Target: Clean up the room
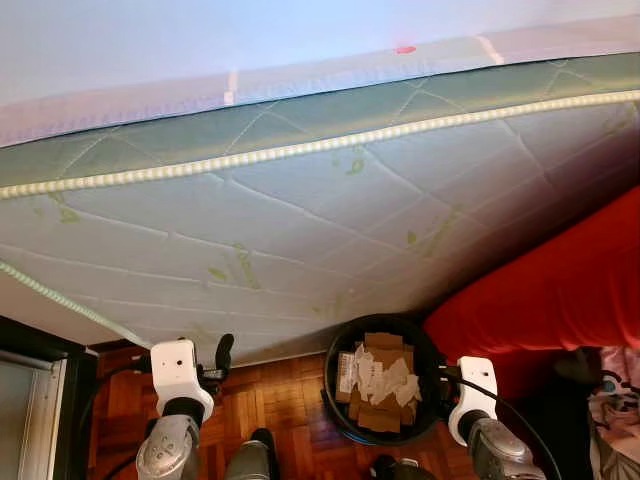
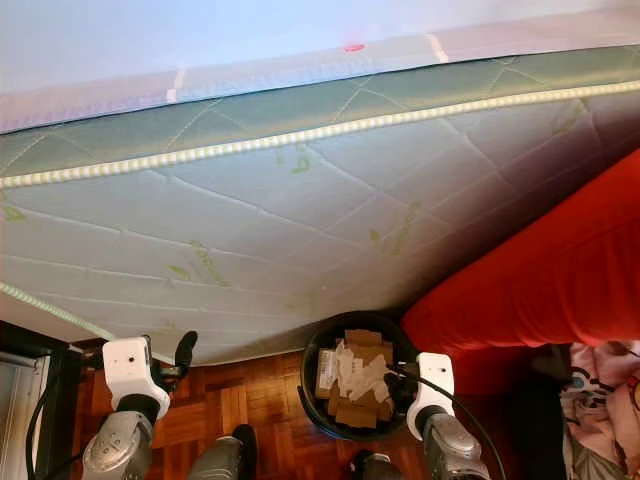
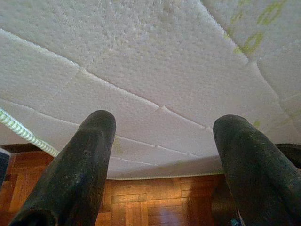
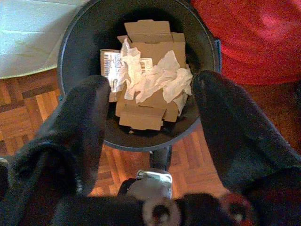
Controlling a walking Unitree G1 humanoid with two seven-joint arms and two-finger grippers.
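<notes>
A black round bin stands on the parquet floor, holding flattened cardboard and crumpled white paper. My right gripper hangs open just above the bin's near rim with nothing between its fingers; in the eye view it sits at the bin's right edge. My left gripper is open and empty, pointing at the underside of a quilted white and green mattress. In the eye view this left gripper is low at the left, close to the mattress edge.
The mattress leans across most of the view above the bin. A red cover lies at the right, touching the bin's side. Pink fabric sits at the far right. A dark piece of furniture stands at the left. Parquet floor lies between my arms.
</notes>
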